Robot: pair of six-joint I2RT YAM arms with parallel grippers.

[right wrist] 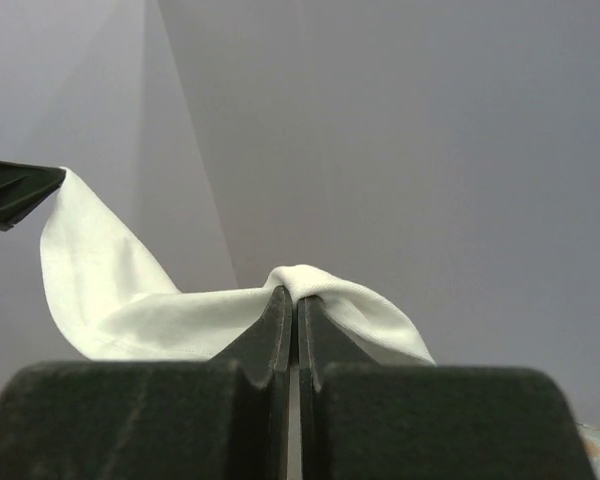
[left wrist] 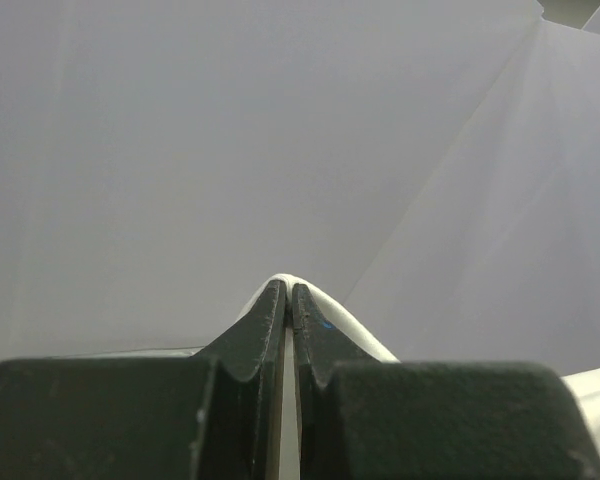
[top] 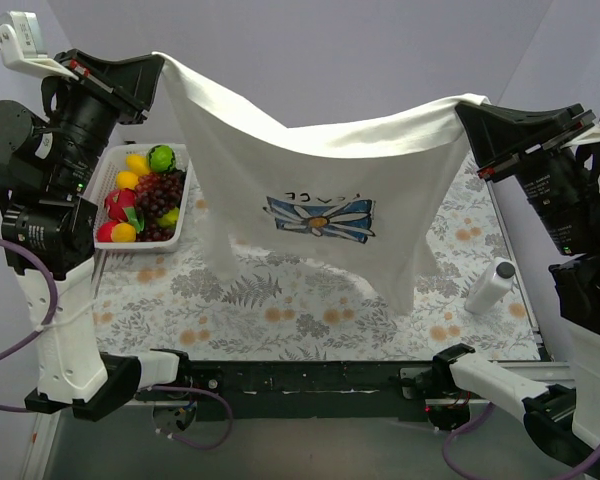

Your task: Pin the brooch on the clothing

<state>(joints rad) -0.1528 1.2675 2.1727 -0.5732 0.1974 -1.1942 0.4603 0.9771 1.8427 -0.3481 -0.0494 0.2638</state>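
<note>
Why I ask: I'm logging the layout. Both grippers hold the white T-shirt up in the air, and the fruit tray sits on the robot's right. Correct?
Not quite: the fruit tray sits on the robot's left, as the top external view shows. The left gripper and right gripper do hold the white T-shirt up in the air.

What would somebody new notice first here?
The white T-shirt hangs stretched in the air between the left gripper and the right gripper, both shut on its fabric, its blue-and-white logo showing. Below, a tray of bright fruit sits left on the floral cloth, a white cylinder right.
</note>
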